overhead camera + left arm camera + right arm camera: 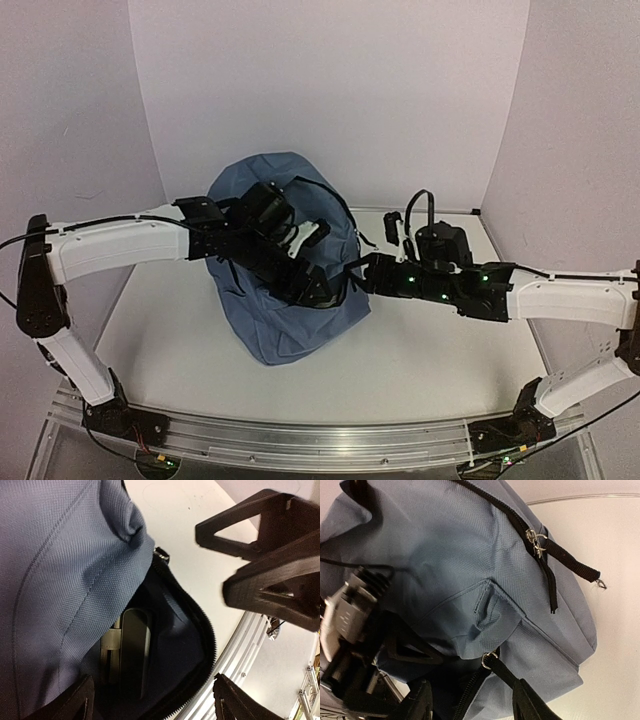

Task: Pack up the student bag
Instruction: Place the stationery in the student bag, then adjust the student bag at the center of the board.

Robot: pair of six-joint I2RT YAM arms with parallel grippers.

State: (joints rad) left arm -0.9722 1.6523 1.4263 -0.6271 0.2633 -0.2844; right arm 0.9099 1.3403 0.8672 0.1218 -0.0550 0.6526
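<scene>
The student bag [290, 325] lies on its side at the left-middle of the counter [440, 365]. Its main mouth is unzipped, and a grey flat item [134, 650] sits inside. The left claw [155, 690] hovers over that mouth with its jaws wide apart, gripping nothing. The right claw [472, 690] is at the bag's right edge, also parted, with a zip pull [491, 656] lying loose between its fingers.

Hazards, as judged:
- With neither claw holding the fabric, the upper flap may sag and close the mouth.
- The zip pull or its strap could catch on a right finger as that arm moves, dragging the bag.
- The two claws are near each other above the bag, so a careless move could bring them into contact.

Open counter lies to the right and near side. The bag's far end is close to the back wall, and the metal rail [300, 440] bounds the near edge.
</scene>
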